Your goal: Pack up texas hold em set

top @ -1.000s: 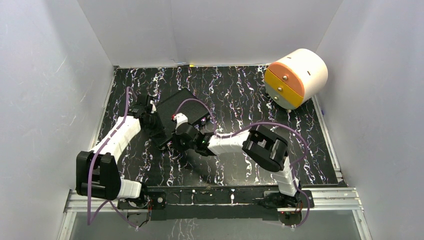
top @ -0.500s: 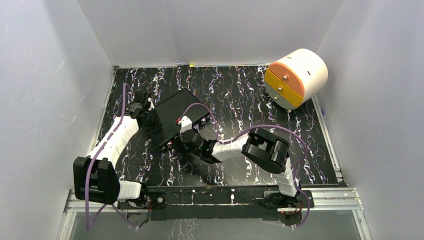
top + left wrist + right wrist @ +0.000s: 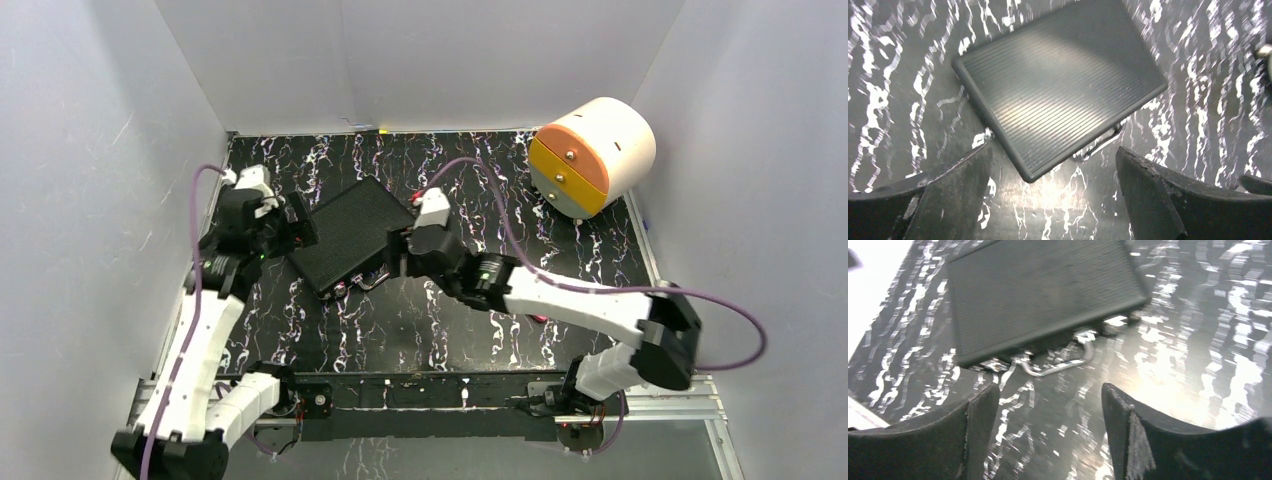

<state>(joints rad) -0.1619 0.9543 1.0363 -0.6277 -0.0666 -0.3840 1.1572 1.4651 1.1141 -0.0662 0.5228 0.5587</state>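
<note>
White walls enclose a black, white-veined desk (image 3: 560, 230). On it, left of centre, the ribbed black case (image 3: 350, 232) lies closed and flat, its silver handle (image 3: 1063, 362) on the near side. The left claw (image 3: 288, 228), spread and holding nothing, hangs just beside the case's left corner. The right claw (image 3: 405, 250), likewise spread, hangs by its right end. A cream-and-orange cylinder (image 3: 595, 155) sits far right.

Counted on the single black marbled worktop (image 3: 470, 330): one black ribbed case (image 3: 350, 232) with one silver wire handle (image 3: 1063, 362); one cream-and-orange cylinder (image 3: 600, 150) bearing three small metal knobs; and two robot arms, making one left hand (image 3: 1053, 155) and one right hand (image 3: 1049, 390)
</note>
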